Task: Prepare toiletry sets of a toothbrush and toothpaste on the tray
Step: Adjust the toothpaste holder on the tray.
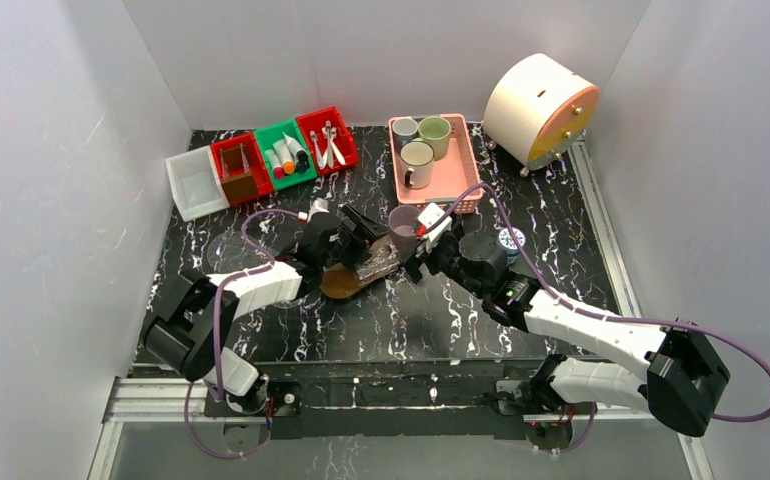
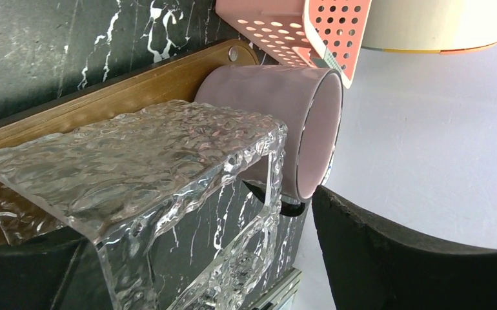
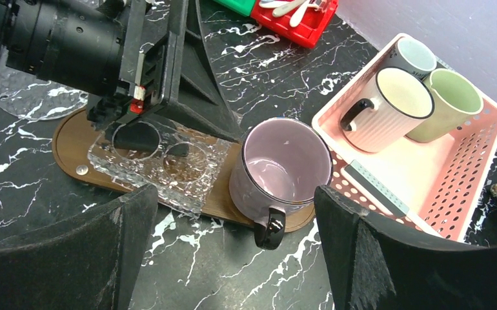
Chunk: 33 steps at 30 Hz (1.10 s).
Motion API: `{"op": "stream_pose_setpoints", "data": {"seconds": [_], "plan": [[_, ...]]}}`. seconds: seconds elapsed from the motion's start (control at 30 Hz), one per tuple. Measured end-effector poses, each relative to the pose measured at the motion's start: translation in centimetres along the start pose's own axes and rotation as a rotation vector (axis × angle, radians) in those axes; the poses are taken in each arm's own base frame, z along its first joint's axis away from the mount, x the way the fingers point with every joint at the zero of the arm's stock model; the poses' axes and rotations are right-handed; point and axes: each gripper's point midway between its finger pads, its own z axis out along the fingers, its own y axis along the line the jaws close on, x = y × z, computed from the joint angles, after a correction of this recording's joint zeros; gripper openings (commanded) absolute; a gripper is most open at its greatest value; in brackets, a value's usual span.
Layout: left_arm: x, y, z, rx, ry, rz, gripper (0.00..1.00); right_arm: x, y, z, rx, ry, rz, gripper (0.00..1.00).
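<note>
- Mid-desk, right gripper (image 3: 233, 213): jaws spread wide, empty, just short of the mauve mug (image 3: 284, 165), not touching.
- Mauve mug: upright on the tray (image 3: 71, 141), right end.
- Left gripper (image 1: 361, 238): at the clear holder (image 3: 168, 165) lying on the tray; we cannot tell its grip.
- Pink basket (image 3: 452, 187): far edge.

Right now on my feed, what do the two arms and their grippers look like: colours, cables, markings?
The left arm and right arm have white link shells and black joint housings. A purple cable loops along each. The left gripper is black with a small red mark; the right gripper is black with broad, matte, rough-edged fingers.
</note>
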Motion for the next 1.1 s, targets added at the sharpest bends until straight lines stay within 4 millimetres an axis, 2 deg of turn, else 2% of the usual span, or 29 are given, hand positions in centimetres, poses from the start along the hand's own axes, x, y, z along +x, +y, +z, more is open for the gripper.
{"op": "stream_pose_setpoints", "data": {"seconds": [0.27, 0.73, 0.93, 1.1], "plan": [[-0.3, -0.5, 1.1, 0.007, -0.019, -0.020, 0.80, -0.4, -0.2, -0.2, 0.006, -0.010, -0.003, 0.99], [-1.4, -0.9, 1.3, 0.020, -0.081, -0.051, 0.81, -0.4, -0.2, -0.2, 0.007, -0.011, -0.003, 0.99], [-1.4, -0.9, 1.1, 0.026, -0.086, -0.060, 0.83, -0.4, -0.2, -0.2, 0.007, -0.012, -0.002, 0.99], [-1.3, -0.3, 0.1, 0.024, -0.088, -0.063, 0.86, -0.5, -0.2, -0.3, 0.008, -0.015, -0.002, 0.99]]}}
